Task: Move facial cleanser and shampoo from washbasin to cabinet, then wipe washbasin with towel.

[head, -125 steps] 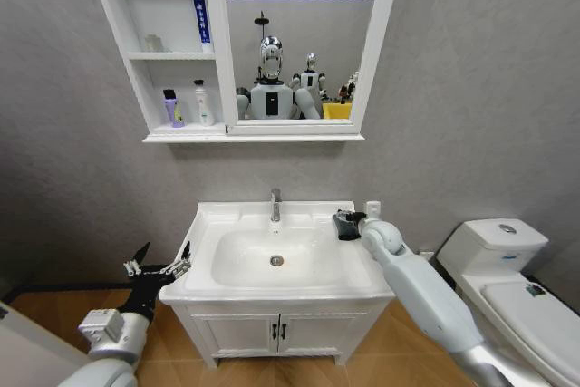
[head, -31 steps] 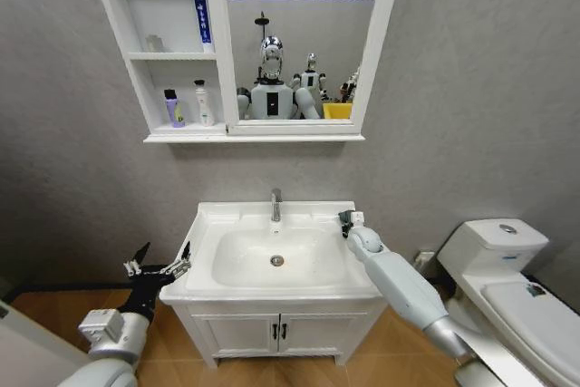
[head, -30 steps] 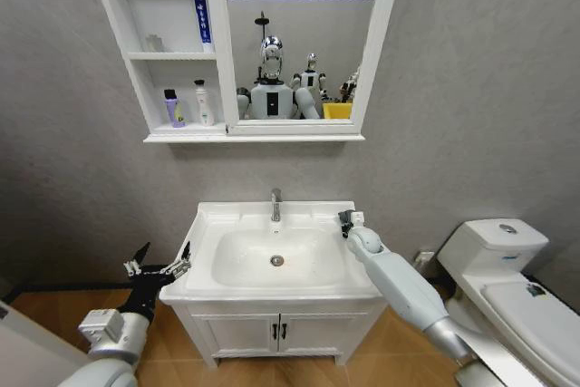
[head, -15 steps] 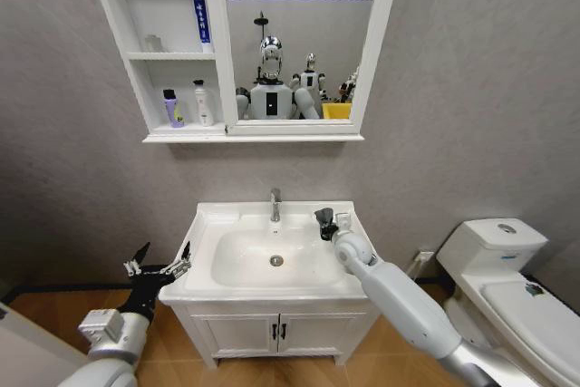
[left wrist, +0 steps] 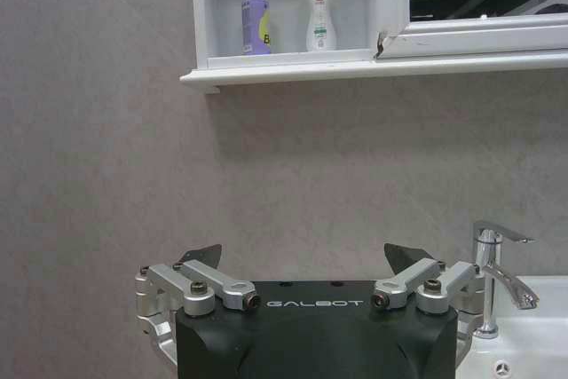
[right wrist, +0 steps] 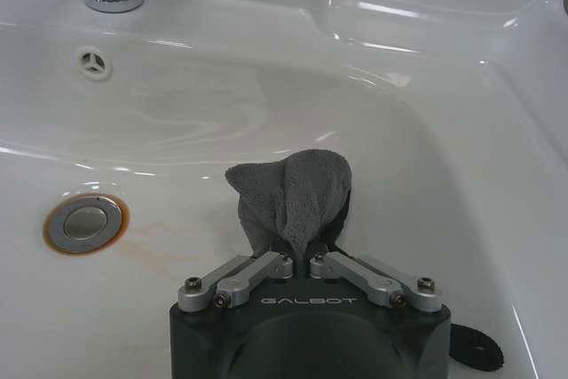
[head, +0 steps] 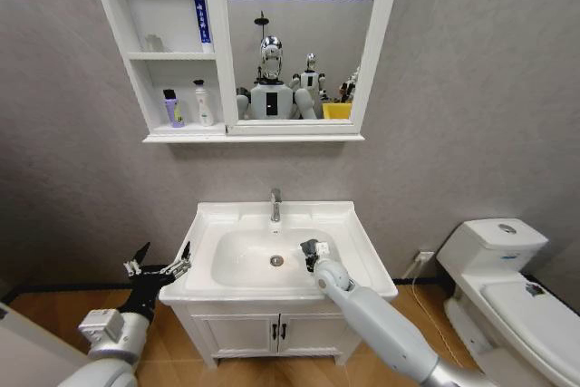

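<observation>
Towel (right wrist: 297,193) pinched between right gripper (right wrist: 302,259) fingers, inside washbasin (right wrist: 426,68) bowl.

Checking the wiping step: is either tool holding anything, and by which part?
The right tool pinches the grey towel by its bunched near edge, over the washbasin bowl. The left tool is open, holding nothing.

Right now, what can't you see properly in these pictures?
- Head view: the towel is a tiny dark spot at the right gripper; its folds are too small to make out.
- Right wrist view: the towel's lower end is hidden between the gripper's fingers.
- Left wrist view: the washbasin is cut off by the edge, and the left gripper body hides its near side.
- Bottle labels in the cabinet: too small to read.
</observation>
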Robot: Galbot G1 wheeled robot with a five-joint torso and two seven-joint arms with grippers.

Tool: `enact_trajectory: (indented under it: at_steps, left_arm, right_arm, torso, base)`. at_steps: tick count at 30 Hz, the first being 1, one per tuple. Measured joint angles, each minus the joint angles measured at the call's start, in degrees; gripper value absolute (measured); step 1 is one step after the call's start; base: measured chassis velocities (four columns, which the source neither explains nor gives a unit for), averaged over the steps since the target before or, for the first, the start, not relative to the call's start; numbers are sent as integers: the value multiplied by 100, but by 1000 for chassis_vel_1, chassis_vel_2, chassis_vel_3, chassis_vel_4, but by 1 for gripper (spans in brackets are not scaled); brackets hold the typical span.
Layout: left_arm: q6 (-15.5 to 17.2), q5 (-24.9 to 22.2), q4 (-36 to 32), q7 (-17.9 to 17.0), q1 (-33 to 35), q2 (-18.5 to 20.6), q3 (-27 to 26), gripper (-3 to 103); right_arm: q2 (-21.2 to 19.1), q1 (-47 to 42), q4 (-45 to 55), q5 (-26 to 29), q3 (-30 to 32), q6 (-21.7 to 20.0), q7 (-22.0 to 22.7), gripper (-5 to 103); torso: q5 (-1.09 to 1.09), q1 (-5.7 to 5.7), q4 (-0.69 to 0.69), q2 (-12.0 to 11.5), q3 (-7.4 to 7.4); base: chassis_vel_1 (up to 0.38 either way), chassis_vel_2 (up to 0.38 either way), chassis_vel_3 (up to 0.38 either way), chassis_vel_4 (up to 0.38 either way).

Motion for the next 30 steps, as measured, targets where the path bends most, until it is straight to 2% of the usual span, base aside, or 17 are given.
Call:
enact_trajectory:
  at_steps: [6, 10, 20, 25, 30]
  left_arm:
    - [0, 0, 0, 0, 0, 0, 0, 100]
    - [0, 0, 0, 0, 0, 0, 0, 100]
    - [0, 0, 0, 0, 0, 0, 0, 100]
    - [0, 0, 0, 0, 0, 0, 0, 100]
    - [0, 0, 0, 0, 0, 0, 0, 100]
  right_arm:
    - [-79, -96, -23, -196, 110, 53, -103, 3]
    - [-171, -131, 14, -429, 138, 95, -218, 3]
    - [-292, -160, -37, -281, 209, 104, -332, 3]
    - [-215, -131, -246, -288, 228, 130, -486, 3]
    - [123, 114, -633, -330, 107, 213, -717, 3]
  torso:
    - [0, 0, 4, 0, 0]
    - [1, 0, 2, 0, 0]
    - [0, 0, 2, 0, 0]
    - [-2, -1, 1, 1, -1]
    - [-1, 0, -3, 0, 1]
  base:
    - [0, 0, 0, 0]
    - [0, 0, 0, 0]
    - [0, 0, 0, 0]
    - [0, 0, 0, 0]
    - [0, 0, 0, 0]
